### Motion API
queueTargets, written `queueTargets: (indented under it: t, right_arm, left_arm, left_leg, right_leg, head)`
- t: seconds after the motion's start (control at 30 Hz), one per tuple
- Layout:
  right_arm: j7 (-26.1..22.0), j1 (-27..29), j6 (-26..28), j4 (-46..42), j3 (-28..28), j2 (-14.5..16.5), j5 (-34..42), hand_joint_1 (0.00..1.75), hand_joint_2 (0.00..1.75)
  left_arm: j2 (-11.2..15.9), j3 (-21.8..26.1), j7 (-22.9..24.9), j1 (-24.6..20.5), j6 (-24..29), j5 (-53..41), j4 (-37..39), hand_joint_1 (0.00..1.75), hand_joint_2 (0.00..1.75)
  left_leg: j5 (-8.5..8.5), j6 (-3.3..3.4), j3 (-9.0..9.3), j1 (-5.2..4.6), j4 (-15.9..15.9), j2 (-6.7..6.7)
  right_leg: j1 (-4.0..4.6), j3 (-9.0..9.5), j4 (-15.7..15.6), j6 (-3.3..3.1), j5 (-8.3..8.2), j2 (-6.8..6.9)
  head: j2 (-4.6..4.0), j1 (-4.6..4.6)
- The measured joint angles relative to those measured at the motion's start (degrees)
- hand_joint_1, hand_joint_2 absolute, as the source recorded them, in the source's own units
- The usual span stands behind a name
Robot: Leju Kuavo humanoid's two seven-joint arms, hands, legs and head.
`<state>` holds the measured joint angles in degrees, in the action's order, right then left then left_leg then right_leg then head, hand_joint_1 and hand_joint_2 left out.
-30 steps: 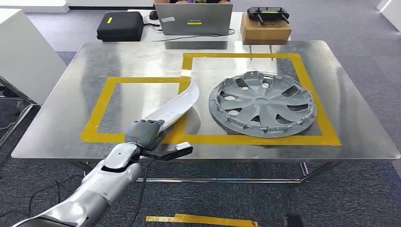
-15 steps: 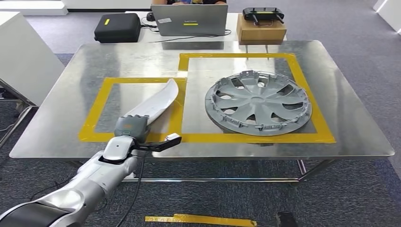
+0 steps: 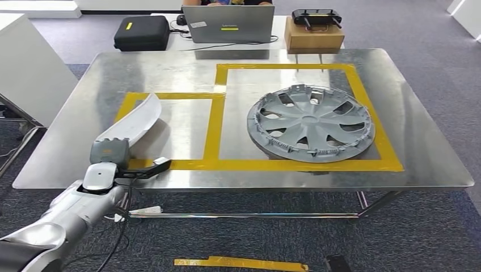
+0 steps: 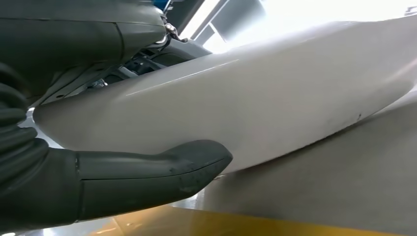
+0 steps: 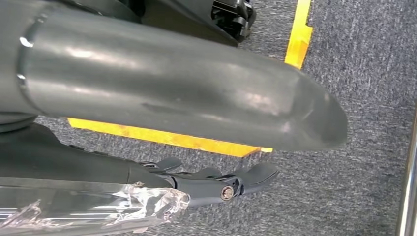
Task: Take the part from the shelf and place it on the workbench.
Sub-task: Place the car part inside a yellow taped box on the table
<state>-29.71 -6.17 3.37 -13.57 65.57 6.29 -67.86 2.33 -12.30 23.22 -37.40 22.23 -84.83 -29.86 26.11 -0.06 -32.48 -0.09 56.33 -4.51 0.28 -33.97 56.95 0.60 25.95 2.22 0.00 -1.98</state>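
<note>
**Left hand holds the white part over the bench's left taped box**

The left hand (image 3: 109,152) grips the near end of a long, curved white part (image 3: 134,120) at the front left of the steel bench (image 3: 85,85). The part runs up and away from the hand, its far tip reaching the back left corner of the smaller yellow tape box (image 3: 211,130). Its near end sits over the box's front left corner, and a shadow lies on the bench just to its right. In the left wrist view the thick grey thumb (image 4: 147,172) presses under the part's smooth pale face (image 4: 275,98), with yellow tape below; whether the part touches the bench I cannot tell.

A grey wheel cover (image 3: 311,123) lies flat inside the larger taped box to the right, well apart from the part.

The right hand (image 5: 221,184) hangs over grey carpet beside a strip of yellow floor tape (image 5: 162,137); its dark fingers are held out nearly straight, empty.

Beyond the bench stand a laptop (image 3: 228,24), a black case (image 3: 142,32) and a cardboard box (image 3: 314,35).
</note>
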Motion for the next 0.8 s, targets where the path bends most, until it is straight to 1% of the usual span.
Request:
queueTargets:
  t: [0.1,0.2,0.37,0.53,0.63,0.73,0.8]
  right_arm:
    - [-0.25,0.19,0.02,0.08,-0.07,0.0,0.16,0.0,0.0]
    - [-0.66,0.28,0.05,0.14,-0.07,0.0,0.31,0.0,0.0]
    - [-1.11,0.37,0.25,0.19,-0.07,0.0,0.46,0.0,0.0]
    - [-1.18,0.46,0.31,0.21,-0.07,0.0,0.56,0.0,0.0]
    - [-1.27,0.6,0.42,0.26,-0.06,0.01,0.71,0.0,0.0]
    - [-1.56,0.88,0.77,0.32,-0.02,0.03,1.02,0.0,0.0]
    - [-1.69,1.07,0.96,0.33,0.0,0.07,1.22,0.0,0.0]
  left_arm:
    - [0.11,0.79,-2.57,0.08,0.62,0.0,0.0,1.75,1.75]
    - [-0.39,1.55,-4.75,0.15,1.65,0.0,-0.01,1.75,1.75]
    - [-2.54,3.19,-10.77,1.43,5.4,0.0,-1.0,1.75,1.75]
    - [-4.23,4.02,-11.73,2.38,6.21,0.0,-2.14,1.75,1.75]
    - [-4.88,4.56,-13.35,2.99,6.67,0.0,-2.95,1.75,1.75]
    - [-6.0,5.6,-17.03,4.61,7.78,0.01,-5.65,1.75,1.75]
    - [-7.15,5.88,-19.26,6.14,7.65,0.05,-8.74,1.75,1.75]
  left_leg:
    - [0.0,0.01,0.0,-0.02,0.01,0.01]
    - [0.0,0.01,-0.01,-0.02,0.01,0.02]
    - [0.0,0.01,-0.02,-0.08,0.01,0.02]
    - [0.03,0.05,-0.03,-0.12,0.02,0.01]
    - [0.14,0.23,-0.07,-0.21,0.2,0.01]
    - [0.23,0.43,-0.16,-0.29,0.33,0.03]
    - [0.32,0.63,-0.27,-0.36,0.49,0.05]
  right_leg:
    - [-0.02,-0.01,0.0,0.0,0.0,0.03]
    - [-0.02,-0.01,0.0,0.0,0.0,0.04]
    - [-0.07,-0.01,0.0,0.02,-0.01,0.05]
    - [-0.12,-0.02,0.0,0.04,-0.03,0.02]
    - [-0.25,-0.05,-0.04,0.17,-0.09,0.02]
    - [-0.33,-0.07,-0.05,0.29,-0.11,0.1]
    - [-0.38,-0.07,-0.05,0.41,-0.14,0.15]
  head:
    - [0.0,0.0]
    - [0.0,0.0]
    - [0.0,-0.01]
    - [0.0,-0.01]
    - [0.0,0.02]
    - [0.0,0.03]
    - [0.0,0.03]
